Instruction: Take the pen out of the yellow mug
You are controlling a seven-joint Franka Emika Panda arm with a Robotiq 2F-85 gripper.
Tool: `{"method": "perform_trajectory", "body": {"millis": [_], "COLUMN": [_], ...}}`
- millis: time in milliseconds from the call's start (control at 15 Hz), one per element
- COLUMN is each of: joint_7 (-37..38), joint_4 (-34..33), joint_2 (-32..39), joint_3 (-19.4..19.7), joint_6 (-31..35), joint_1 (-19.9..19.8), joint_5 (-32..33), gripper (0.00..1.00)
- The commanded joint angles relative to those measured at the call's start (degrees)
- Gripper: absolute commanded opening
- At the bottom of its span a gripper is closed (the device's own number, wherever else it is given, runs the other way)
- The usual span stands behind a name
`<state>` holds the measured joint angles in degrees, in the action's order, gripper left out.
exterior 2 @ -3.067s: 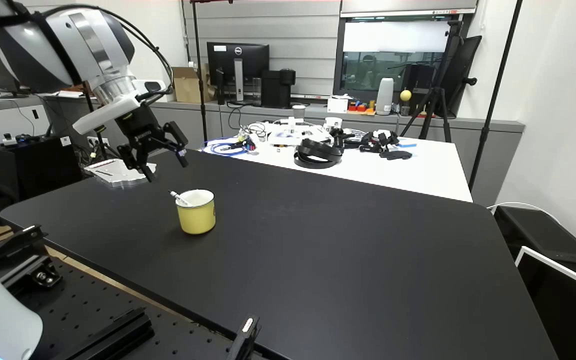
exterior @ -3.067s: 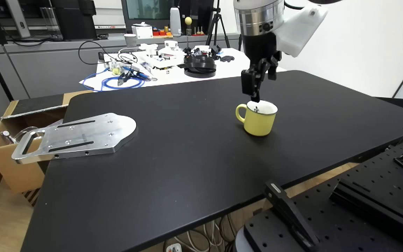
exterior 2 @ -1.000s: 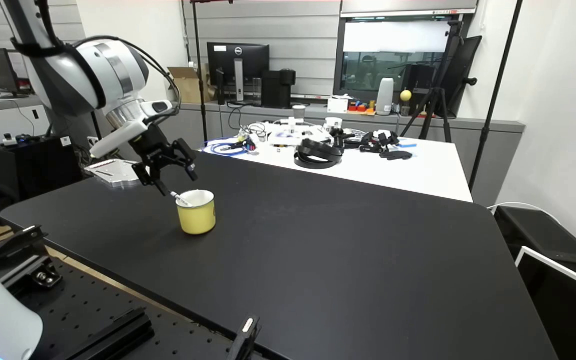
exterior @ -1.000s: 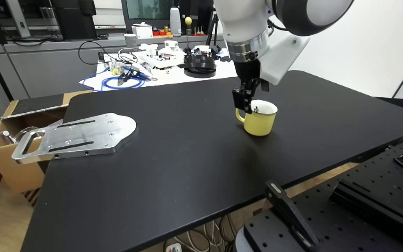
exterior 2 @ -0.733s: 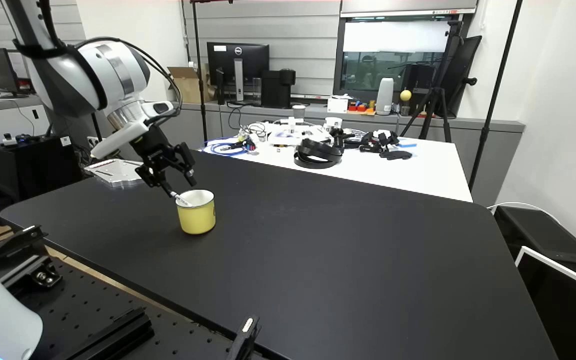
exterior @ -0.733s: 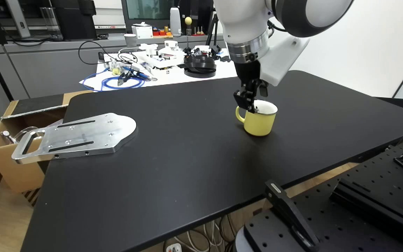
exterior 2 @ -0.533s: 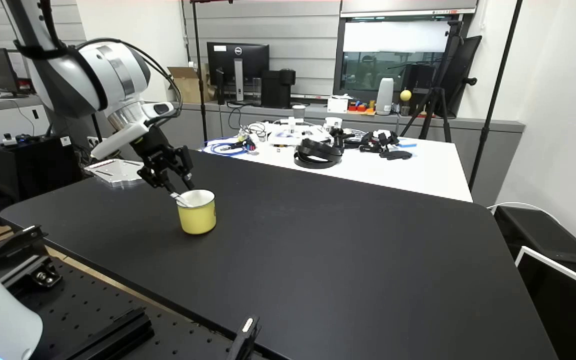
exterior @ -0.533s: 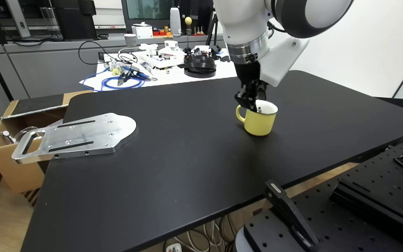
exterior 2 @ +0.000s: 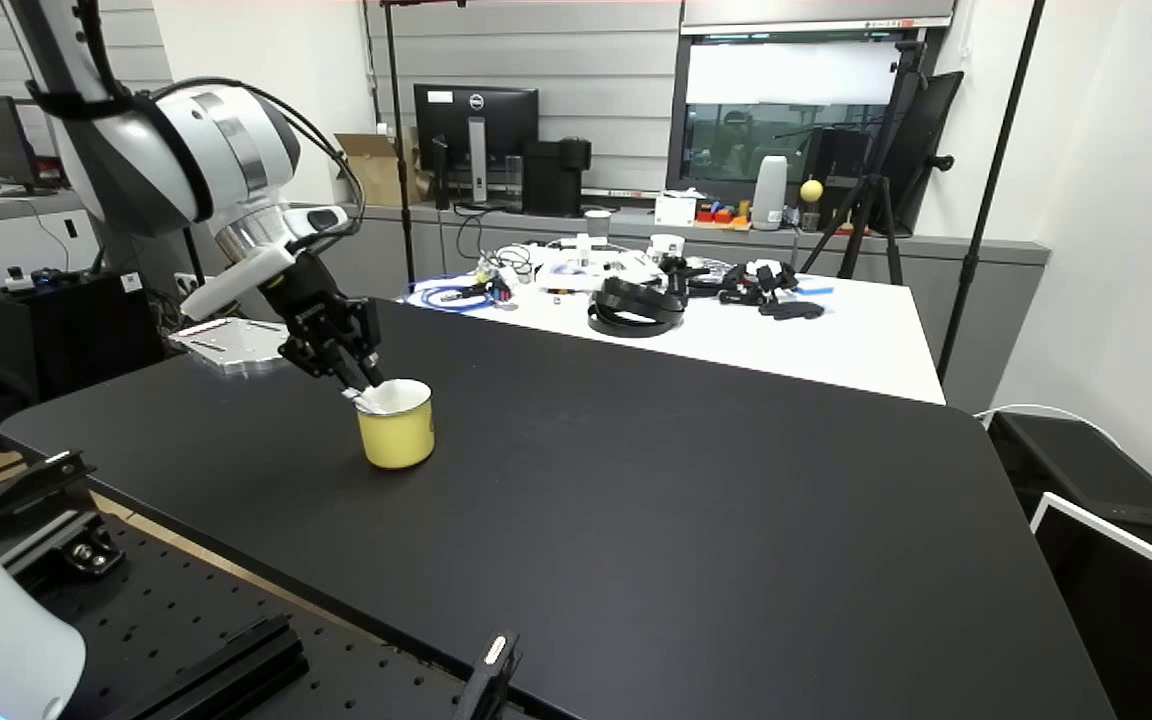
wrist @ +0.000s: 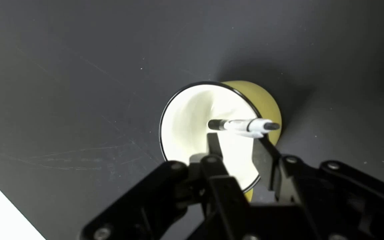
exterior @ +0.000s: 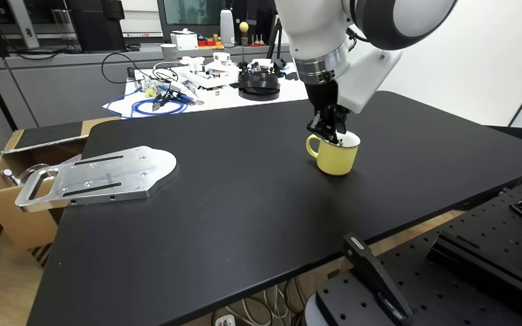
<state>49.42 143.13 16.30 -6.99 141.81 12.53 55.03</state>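
The pen (wrist: pixel 237 125) leans in the mug (exterior: pixel 336 159), its upper end past the rim. The end effector (wrist: pixel 237 142), jaws apart, hangs at the mug's mouth. Tabletop (exterior: pixel 224 217) stretches all round the mug to edges well apart from it; a metal plate (exterior: pixel 107 173) overhangs one.

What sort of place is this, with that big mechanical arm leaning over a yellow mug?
Probably a robotics lab or workshop: there is the robot arm itself, a white table strewn with blue cable and loose parts, and a tripod behind that table.
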Motion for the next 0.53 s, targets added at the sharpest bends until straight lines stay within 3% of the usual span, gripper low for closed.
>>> {"method": "perform_trajectory", "body": {"millis": [0,333,467], "joint_7": [-0.19,-0.93,-1.19], "joint_4": [0.31,0.78,0.79], "joint_2": [-0.80,-0.94,-0.76], "joint_3": [-0.10,-0.02,0.08], "joint_6": [-1.83,-2.52,-2.60], "joint_1": [0.50,0.47,0.60], "joint_5": [-2.73,-6.25,-7.36], "gripper": [0.64,0.97,1.00]}}
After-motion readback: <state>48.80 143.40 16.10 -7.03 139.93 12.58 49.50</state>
